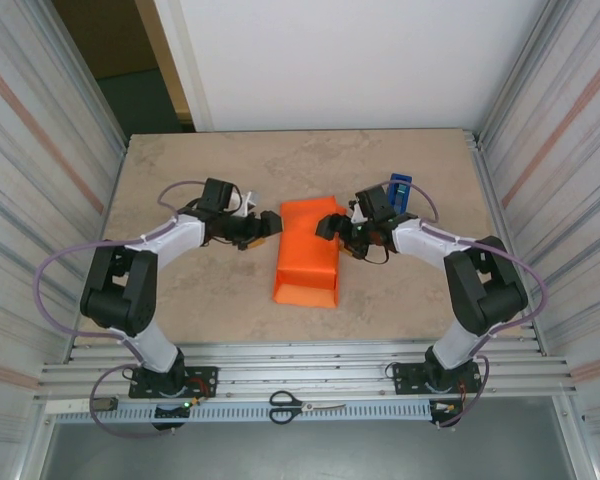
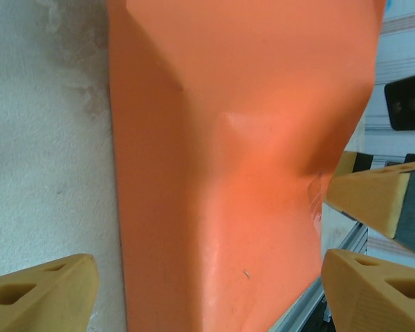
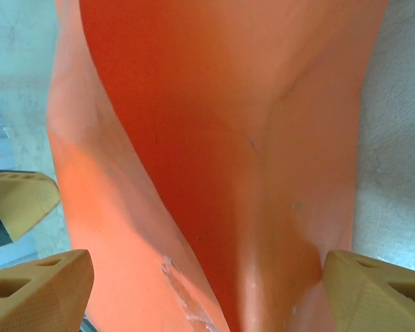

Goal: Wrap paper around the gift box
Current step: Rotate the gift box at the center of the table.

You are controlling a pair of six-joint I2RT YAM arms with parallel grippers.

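The orange paper (image 1: 307, 252) lies folded into a long wrapped shape in the middle of the table. The gift box is hidden beneath it. My left gripper (image 1: 271, 222) is at the parcel's far left corner and my right gripper (image 1: 329, 227) at its far right side, facing each other. In the left wrist view the paper (image 2: 235, 166) runs between the wide-apart fingers of the open left gripper (image 2: 211, 294). In the right wrist view the creased paper (image 3: 214, 138) fills the gap of the open right gripper (image 3: 207, 290), and its right finger (image 3: 377, 290) touches the paper's edge. A strip of clear tape (image 3: 183, 290) sticks to the paper.
A blue tape dispenser (image 1: 400, 190) stands just behind the right arm. Scissors (image 1: 305, 405) lie on the metal rail at the near edge. Corrugated walls close in both sides of the table (image 1: 180, 160).
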